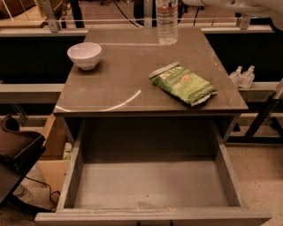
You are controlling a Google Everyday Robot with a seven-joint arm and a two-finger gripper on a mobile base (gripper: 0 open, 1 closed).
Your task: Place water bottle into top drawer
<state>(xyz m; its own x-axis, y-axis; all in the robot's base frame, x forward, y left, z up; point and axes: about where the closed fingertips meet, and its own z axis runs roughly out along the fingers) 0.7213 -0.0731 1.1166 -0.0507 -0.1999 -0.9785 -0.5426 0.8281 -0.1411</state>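
Note:
The water bottle (pixel 167 22) is a clear ribbed bottle with a white label and red band, upright over the far edge of the grey table (pixel 119 84). Its cap is cut off by the top edge of the view. I cannot tell whether its base rests on the table or hangs just above it. The gripper is out of view above the top edge, over the bottle; only part of my white arm (pixel 234 5) shows at the top right. The top drawer (pixel 150 183) is pulled open below the table's front edge, wide, grey and with nothing in it.
A white bowl (pixel 84 54) sits at the table's back left. A green chip bag (pixel 182 83) lies at the right of the table. Two small bottles (pixel 242 76) stand on a shelf to the right. A cardboard box (pixel 52 152) and dark gear stand at the lower left.

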